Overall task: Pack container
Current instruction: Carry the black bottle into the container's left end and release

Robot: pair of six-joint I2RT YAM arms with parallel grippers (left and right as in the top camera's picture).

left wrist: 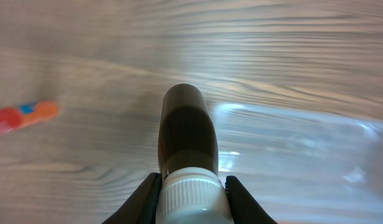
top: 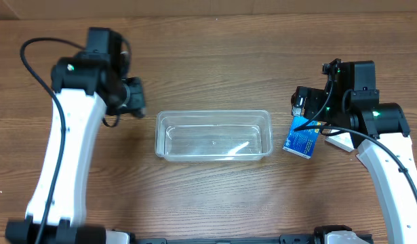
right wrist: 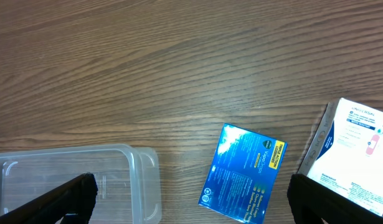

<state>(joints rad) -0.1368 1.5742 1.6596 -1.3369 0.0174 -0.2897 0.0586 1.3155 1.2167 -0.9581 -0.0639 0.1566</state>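
Observation:
The clear plastic container (top: 215,114) lies empty at the table's middle. My left gripper (left wrist: 192,186) is shut on the white cap of a dark brown bottle (left wrist: 188,134) and holds it above the wood, just left of the container's end (left wrist: 291,118). In the overhead view the left gripper (top: 131,95) is beyond the container's left end. My right gripper (right wrist: 191,208) is open and empty, above a blue box (right wrist: 244,174) that lies flat just right of the container (right wrist: 144,180). The overhead view shows this gripper (top: 305,114) over the blue box (top: 302,142).
A white box (right wrist: 356,146) with printed text lies right of the blue box, partly under the right finger; it also shows in the overhead view (top: 340,141). A red and orange bottle (left wrist: 23,116) lies on the wood left of the brown bottle.

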